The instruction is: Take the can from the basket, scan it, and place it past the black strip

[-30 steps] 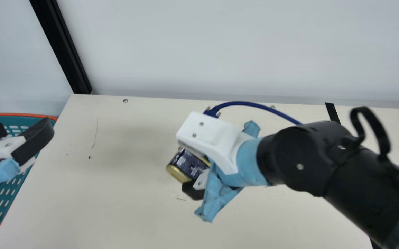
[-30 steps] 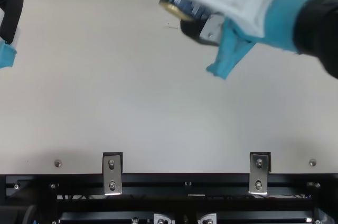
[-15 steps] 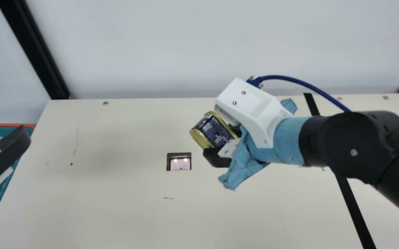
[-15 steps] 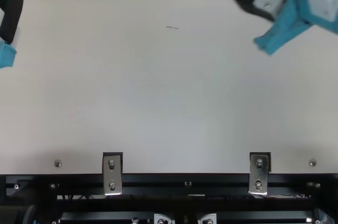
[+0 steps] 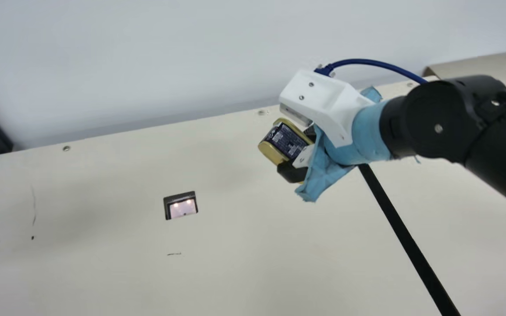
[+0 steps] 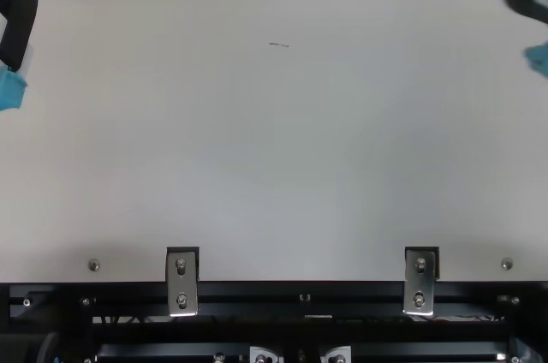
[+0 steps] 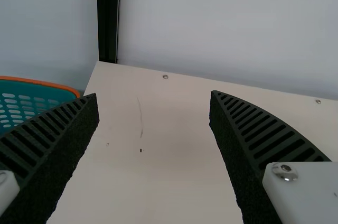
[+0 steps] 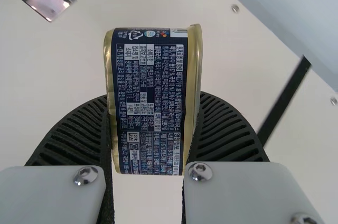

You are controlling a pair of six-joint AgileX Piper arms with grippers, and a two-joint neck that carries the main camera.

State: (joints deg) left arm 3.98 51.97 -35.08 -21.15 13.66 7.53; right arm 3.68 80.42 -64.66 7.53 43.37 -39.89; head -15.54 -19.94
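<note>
Yours, left to right: left black ribbed gripper [image 6: 19, 16], fingers apart; dark-framed rectangular scanner window [image 5: 182, 208]; gold-rimmed navy metal can [image 5: 285, 139], clamped in your right black ribbed gripper [image 5: 299, 151], short of the long black strip [image 5: 404, 237]

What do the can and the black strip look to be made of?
The can looks like metal: shiny gold-coloured edges beside dark-blue printed sides. The black strip seems matte tape, flat and straight-edged, though paint is possible.
</note>
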